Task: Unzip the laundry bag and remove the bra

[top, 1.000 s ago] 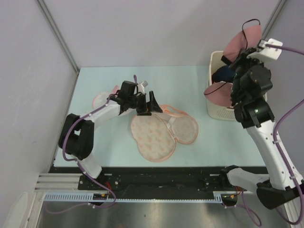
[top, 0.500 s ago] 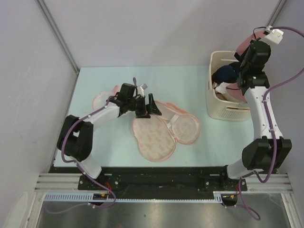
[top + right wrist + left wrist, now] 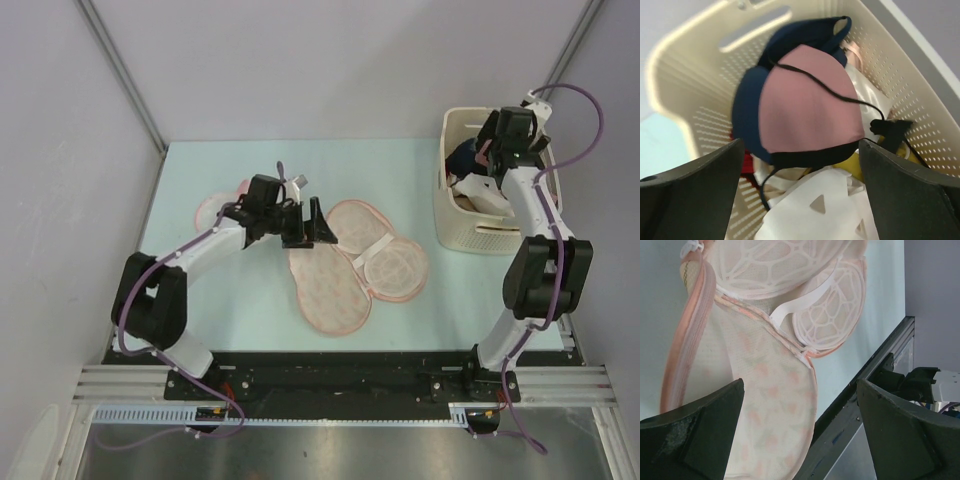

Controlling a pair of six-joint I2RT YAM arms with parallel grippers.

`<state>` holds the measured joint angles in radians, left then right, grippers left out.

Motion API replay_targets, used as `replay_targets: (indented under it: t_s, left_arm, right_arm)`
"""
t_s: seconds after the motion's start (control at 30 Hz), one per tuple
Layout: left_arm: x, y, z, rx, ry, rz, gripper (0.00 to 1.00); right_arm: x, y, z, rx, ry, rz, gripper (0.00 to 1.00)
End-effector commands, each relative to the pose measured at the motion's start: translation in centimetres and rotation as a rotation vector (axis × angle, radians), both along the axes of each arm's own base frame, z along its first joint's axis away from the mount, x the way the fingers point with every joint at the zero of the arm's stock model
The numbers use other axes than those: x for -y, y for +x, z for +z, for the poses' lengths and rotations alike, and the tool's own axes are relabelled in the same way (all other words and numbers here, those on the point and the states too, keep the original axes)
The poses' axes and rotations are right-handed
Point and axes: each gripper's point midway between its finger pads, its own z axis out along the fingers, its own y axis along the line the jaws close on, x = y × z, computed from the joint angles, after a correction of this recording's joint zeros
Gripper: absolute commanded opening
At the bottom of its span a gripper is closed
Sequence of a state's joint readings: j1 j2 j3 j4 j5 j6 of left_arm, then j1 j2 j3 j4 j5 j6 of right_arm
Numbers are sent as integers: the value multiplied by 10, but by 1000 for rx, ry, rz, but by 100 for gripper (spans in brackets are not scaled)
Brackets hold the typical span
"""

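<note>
Bra (image 3: 810, 105) dusty pink w/ thin dark straps, on navy garment (image 3: 746, 117)

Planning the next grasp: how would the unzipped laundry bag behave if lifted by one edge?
Probably floppy: the laundry bag lies flat on the table, halves splayed open. Likely light, since the left wrist view shows thin, see-through mesh. Its stitched pink edging may hold the halves somewhat in shape.
</note>
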<state>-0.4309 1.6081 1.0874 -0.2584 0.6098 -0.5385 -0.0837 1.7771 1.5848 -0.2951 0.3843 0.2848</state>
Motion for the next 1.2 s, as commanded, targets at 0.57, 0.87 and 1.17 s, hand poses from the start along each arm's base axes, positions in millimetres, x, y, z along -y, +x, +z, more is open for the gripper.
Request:
replay_targets:
  t_s: [0.57, 0.87, 1.17]
  left_arm:
    - [-27, -36, -8, 71, 158, 67, 100]
    - [1, -28, -7, 79, 154, 8, 100]
    - [83, -1, 47, 158, -17, -152, 100]
  right_arm:
    - [-162, -169, 118, 285, 131, 388, 100]
    - [-191, -212, 66, 142, 201, 460, 100]
    - [-180, -233, 62, 152, 201, 438, 100]
